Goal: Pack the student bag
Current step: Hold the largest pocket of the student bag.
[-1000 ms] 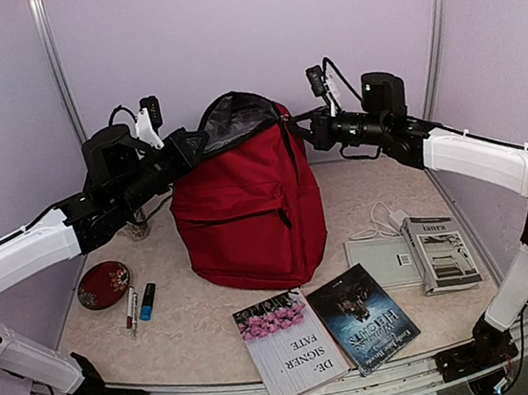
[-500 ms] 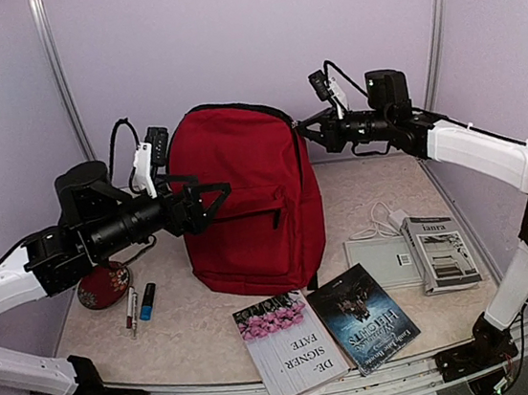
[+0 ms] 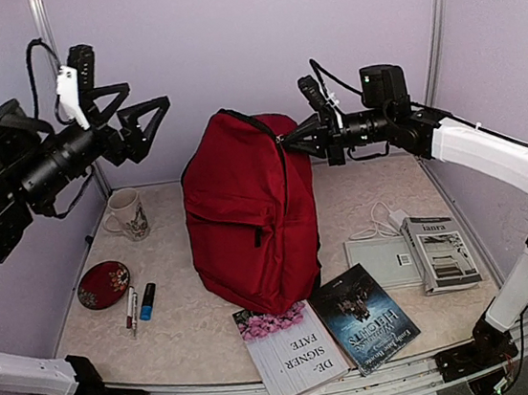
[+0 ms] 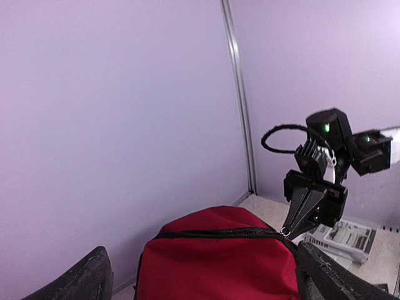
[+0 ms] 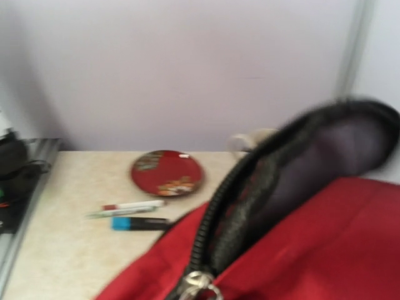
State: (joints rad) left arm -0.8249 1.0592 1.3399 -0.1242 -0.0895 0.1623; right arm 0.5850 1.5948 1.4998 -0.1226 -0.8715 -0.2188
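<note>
From above, the student bag [image 3: 252, 218] stands upright on the table [image 3: 194, 331], with the left gripper [image 3: 145, 104] released high to its left and the right gripper [image 3: 286, 141] clenched on its top edge. The left wrist view looks past spread fingers [image 4: 94, 275] onto the bag's top. The right wrist view shows the bag's zipper close up, with a red plate [image 5: 167, 172] beyond it.

The white paperback with pink flowers on its cover [image 3: 290, 344] has "DE-SIGNER FATE" printed on it in three lines, upside down as the top camera sees it. The dark paperback just beside it [image 3: 363, 317] shows "HEIGHTS" in big pale letters, also upside down, and the smaller lines around that word are too fine to make out properly. The grey booklet [image 3: 441, 251] over on the right has a short word at its top edge that looks like "tanra", though the first letter is iffy.
</note>
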